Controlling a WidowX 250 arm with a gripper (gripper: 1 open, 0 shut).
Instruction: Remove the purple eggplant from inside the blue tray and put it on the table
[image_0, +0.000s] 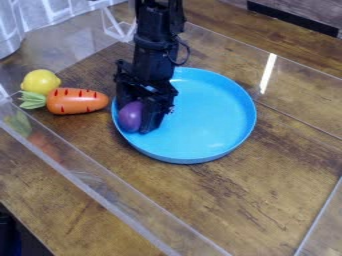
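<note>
On the brown wooden surface (254, 205), our end effector (138, 117) straddles the eggplant (132, 116) in the blue tray (221, 120); grip unclear. It looks light, stiff, slippery; take its middle.

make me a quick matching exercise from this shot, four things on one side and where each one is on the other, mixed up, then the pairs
Things:
1. purple eggplant
2. orange carrot
3. yellow fruit
4. blue tray

Places:
A. on the table, farthest left
B. between the gripper's fingers, at the tray's left edge
C. on the table, right of the carrot
D. between the yellow fruit and the tray

Pairs: 1-B, 2-D, 3-A, 4-C
</note>
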